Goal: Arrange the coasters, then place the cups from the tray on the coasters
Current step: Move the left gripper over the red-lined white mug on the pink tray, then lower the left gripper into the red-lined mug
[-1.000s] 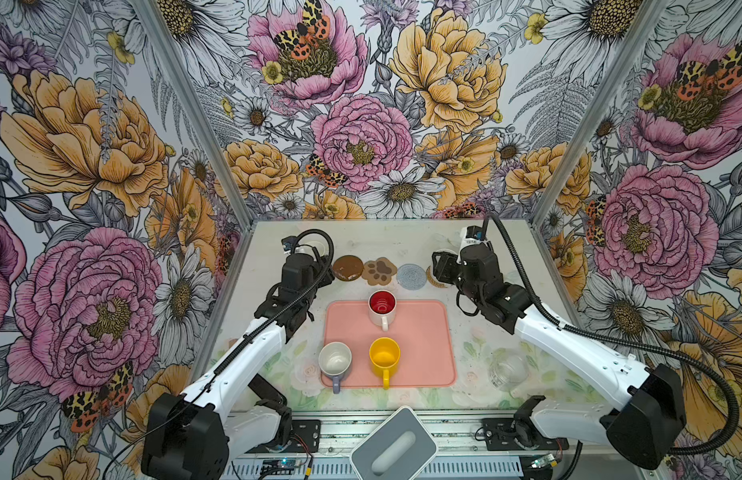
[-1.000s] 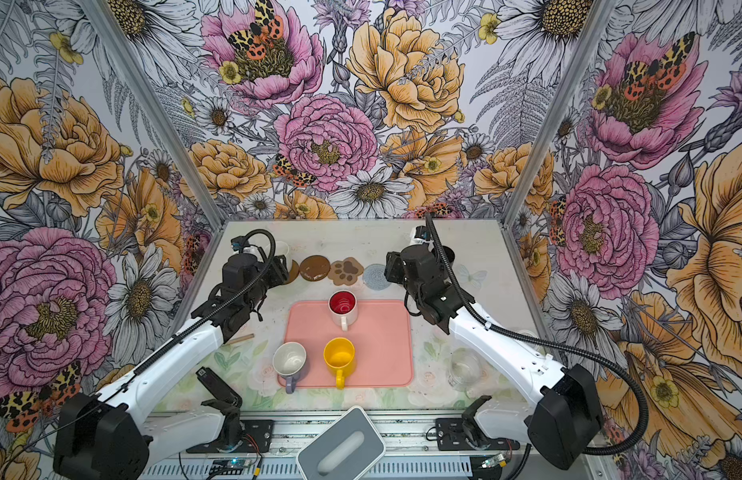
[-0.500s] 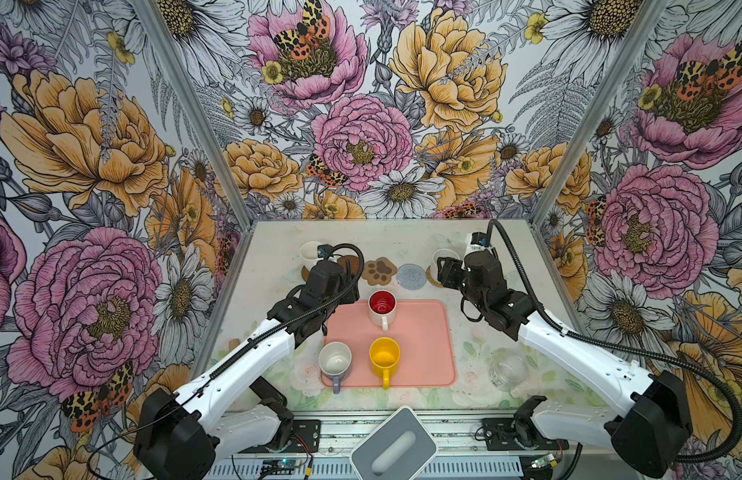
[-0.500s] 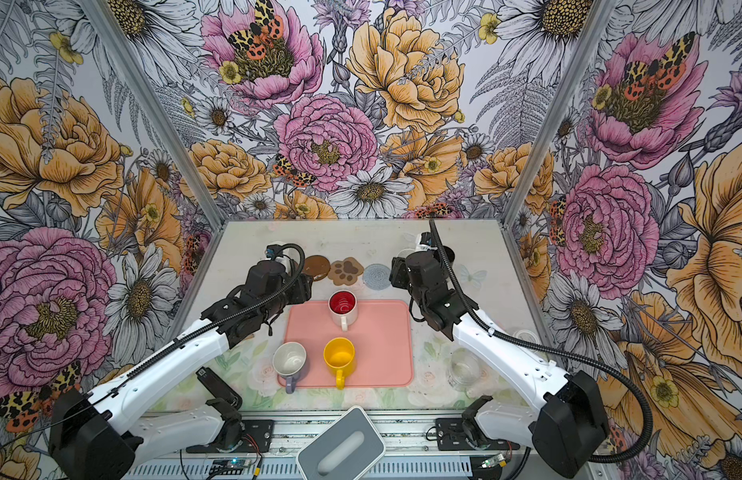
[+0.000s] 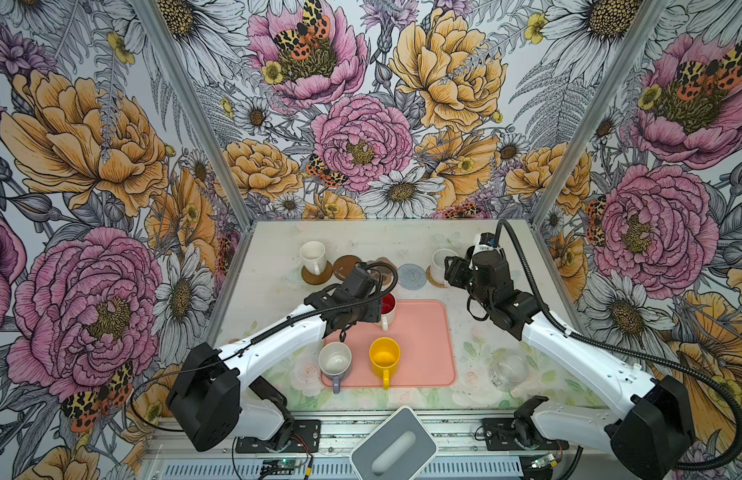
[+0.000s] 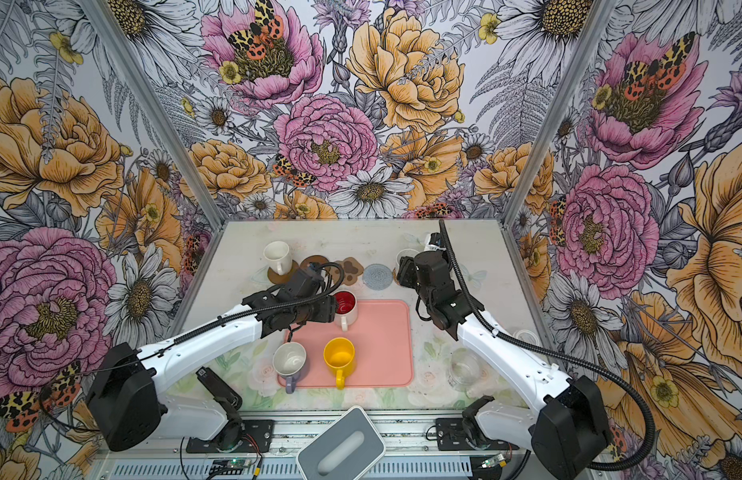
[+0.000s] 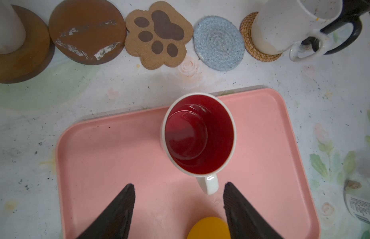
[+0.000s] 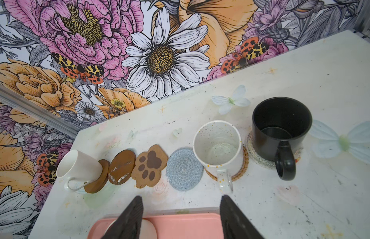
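Six coasters lie in a row at the back. A white cup (image 5: 313,257) stands on the leftmost brown disc (image 5: 321,277). Then come a bare brown disc (image 7: 86,31), the paw print (image 7: 157,35) and the grey-blue round (image 7: 218,43). The speckled cup (image 8: 218,144) sits on the tan woven coaster (image 8: 240,175), and the black cup (image 8: 281,128) on the pale one (image 8: 262,163). The pink tray (image 5: 427,332) holds the red-inside cup (image 7: 198,134), the lavender cup (image 5: 335,361) and the yellow cup (image 5: 384,357). My left gripper (image 7: 179,186) is open and empty, just short of the red-inside cup's handle. My right gripper (image 8: 181,198) is open and empty, just short of the speckled cup.
A clear glass jar (image 5: 508,370) stands on the table to the right of the tray. A grey and white box (image 5: 394,446) sits at the front edge. Floral walls close in the table on three sides.
My left arm swung from the back-left coaster, leaving the white cup there, to the red-inside cup on the tray. My right gripper drew back from the speckled cup and opened wider.
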Tool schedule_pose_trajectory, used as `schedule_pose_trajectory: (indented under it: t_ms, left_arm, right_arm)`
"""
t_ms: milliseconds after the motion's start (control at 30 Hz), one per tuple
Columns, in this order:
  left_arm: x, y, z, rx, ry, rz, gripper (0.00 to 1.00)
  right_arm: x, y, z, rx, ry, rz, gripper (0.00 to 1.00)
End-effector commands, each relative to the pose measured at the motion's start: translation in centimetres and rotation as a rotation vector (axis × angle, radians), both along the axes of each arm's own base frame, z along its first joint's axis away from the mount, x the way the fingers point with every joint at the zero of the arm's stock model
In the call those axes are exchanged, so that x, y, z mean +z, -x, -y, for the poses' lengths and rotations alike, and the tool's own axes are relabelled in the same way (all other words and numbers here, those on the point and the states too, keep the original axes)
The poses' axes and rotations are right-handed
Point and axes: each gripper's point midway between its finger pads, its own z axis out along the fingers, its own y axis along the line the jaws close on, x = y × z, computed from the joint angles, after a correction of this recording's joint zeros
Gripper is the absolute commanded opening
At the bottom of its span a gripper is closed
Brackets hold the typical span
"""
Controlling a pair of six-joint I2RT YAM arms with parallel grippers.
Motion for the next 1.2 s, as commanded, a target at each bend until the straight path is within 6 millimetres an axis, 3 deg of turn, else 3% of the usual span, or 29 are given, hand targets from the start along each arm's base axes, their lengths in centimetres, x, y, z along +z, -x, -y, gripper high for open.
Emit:
schedule_pose_trajectory:
  t_ms: [0,633,1033,1167]
  left_arm:
    - [0.7,0.4,1.0,-0.015,0.008,-0.013,0.7]
    - [-2.2,1.5,3.2,-0.059,-0.053,-0.095,0.7]
    - [-4.9,0.8,4.5,-0.072,-0.12,-0.134,0.7]
    - [-5.6,0.5,4.6,-0.067,-0.138,-0.14,0.65]
  right_arm:
    - [-0.1,-0.4,-0.1,0.011,0.006,0.003,0.62]
    - [-0.8,-0.7,0.0,0.011,0.008,-0.017,0.62]
    - [-1.5,-0.9,0.1,0.008,0.01,-0.034,0.62]
    - [-1.7,-1.0,0.2,0.005,0.009,-0.04,0.63]
